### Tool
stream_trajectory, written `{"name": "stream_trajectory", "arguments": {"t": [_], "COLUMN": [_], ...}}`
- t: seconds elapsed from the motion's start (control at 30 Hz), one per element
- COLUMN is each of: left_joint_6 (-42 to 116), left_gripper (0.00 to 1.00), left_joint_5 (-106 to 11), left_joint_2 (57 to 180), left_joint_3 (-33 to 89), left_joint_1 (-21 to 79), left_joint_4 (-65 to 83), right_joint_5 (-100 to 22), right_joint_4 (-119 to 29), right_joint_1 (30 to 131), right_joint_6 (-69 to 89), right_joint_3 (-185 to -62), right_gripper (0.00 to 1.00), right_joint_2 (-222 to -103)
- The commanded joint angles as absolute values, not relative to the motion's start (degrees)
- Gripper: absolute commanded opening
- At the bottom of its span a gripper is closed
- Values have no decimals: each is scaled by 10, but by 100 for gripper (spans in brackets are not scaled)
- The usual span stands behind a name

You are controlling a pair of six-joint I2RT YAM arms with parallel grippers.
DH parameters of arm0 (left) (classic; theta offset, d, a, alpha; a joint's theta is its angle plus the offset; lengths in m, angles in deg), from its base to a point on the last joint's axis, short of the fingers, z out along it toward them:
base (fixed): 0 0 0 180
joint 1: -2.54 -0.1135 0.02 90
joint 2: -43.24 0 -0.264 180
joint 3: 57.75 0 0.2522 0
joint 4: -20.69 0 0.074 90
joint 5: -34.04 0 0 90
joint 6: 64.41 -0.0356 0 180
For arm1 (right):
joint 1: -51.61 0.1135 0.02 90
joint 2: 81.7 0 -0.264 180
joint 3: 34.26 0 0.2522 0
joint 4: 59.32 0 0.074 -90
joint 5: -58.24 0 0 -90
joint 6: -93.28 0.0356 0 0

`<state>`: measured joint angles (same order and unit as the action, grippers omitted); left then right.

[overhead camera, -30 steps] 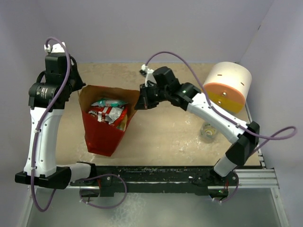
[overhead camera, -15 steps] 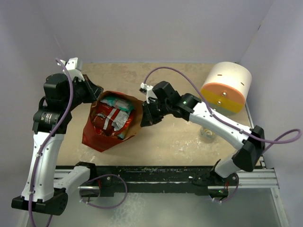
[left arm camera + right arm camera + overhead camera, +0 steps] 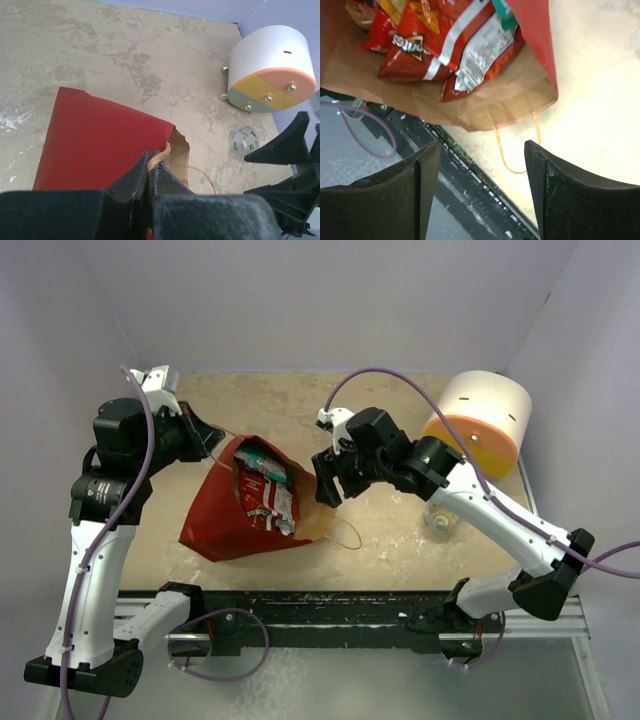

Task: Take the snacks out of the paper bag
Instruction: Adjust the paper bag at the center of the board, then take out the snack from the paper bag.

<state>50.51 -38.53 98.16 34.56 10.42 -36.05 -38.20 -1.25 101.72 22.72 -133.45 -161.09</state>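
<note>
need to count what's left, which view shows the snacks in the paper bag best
The right wrist view: the snacks lie close up in the paper bag's open mouth, red packets with print readable. The top external view shows them small in the mouth. The left wrist view shows only the bag's red outside, no snacks.

Top camera: fixed high at the near edge, looking down on the whole table (image 3: pixel 400 530); left wrist camera: close over the paper bag (image 3: pixel 100 145), facing the white cylinder (image 3: pixel 265 60); right wrist camera: close, into the bag's mouth; all share the bag.
</note>
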Motion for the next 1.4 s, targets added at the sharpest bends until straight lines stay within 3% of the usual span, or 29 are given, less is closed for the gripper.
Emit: {"name": "stream_trajectory", "arguments": {"t": [0.0,0.3,0.4,0.63,0.8,1.0,1.27,1.37], "left_joint_6": [515,536,539,555,561,571,576,578], "left_gripper": [0,0,0,0,0,0,0,0], "left_joint_5": [-386,-493,-538,-635,-661,-664,-657,-653], "left_joint_2": [982,975,987,1008,1019,1059,1067,1065], "left_joint_3": [380,405,426,452,452,478,490,490], "left_joint_1": [105,105,105,105,105,104,103,104], "left_joint_4": [-357,-417,-457,-526,-545,-577,-578,-578], "right_joint_5": [-364,-358,-276,-213,-393,-600,-545,-529], "right_joint_4": [-59,-332,-289,-205,-189,-225,-258,-252], "right_joint_1": [1022,1057,1045,983,850,855,856,855], "right_joint_6": [133,128,219,314,373,291,275,259], "right_joint_3": [-1386,-1298,-1289,-1215,-1144,-1146,-1072,-1083], "right_gripper": [70,66,69,75,80,75,70,59], "right_joint_2": [-1607,-1608,-1609,-1584,-1593,-1649,-1676,-1714]}}
